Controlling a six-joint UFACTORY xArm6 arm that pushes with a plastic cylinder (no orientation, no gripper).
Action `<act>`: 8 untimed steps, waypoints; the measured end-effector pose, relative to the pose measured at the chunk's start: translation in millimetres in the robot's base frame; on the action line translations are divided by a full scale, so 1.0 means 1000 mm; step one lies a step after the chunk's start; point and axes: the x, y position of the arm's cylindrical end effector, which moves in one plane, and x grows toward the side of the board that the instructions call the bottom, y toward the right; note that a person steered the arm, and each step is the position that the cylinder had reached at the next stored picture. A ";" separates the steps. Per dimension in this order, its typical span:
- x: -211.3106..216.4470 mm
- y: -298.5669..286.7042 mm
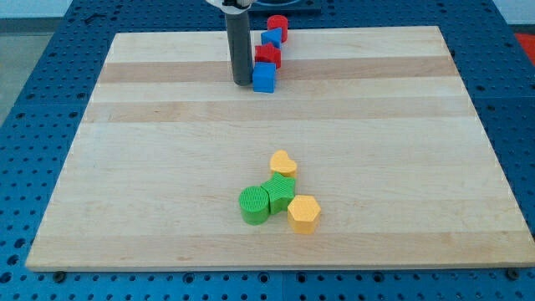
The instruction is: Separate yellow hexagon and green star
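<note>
up top, my tip (242, 82) beside blue cube (264, 79), holding nothing; yellow hexagon (304, 214) touching green star (280, 194).

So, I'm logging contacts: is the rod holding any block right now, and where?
Nothing is held. My tip rests on the wooden board just left of the blue cube, far from the yellow hexagon.

1. My tip (242, 82) rests on the tabletop (150, 167) near the view's top, just left of the blue cube (264, 79).
2. Behind that cube, a short row runs toward the top — red block (267, 56), blue block (271, 38), red cylinder (277, 27).
3. Well apart, toward the view's bottom, sits a touching cluster — green star (280, 191) in the middle, green cylinder (254, 205) at its left, yellow heart (283, 163) behind it, yellow hexagon (304, 213) at its lower right.
</note>
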 end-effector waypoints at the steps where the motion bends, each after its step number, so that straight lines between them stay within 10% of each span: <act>1: 0.003 0.000; 5: 0.035 0.002; 8: 0.139 0.171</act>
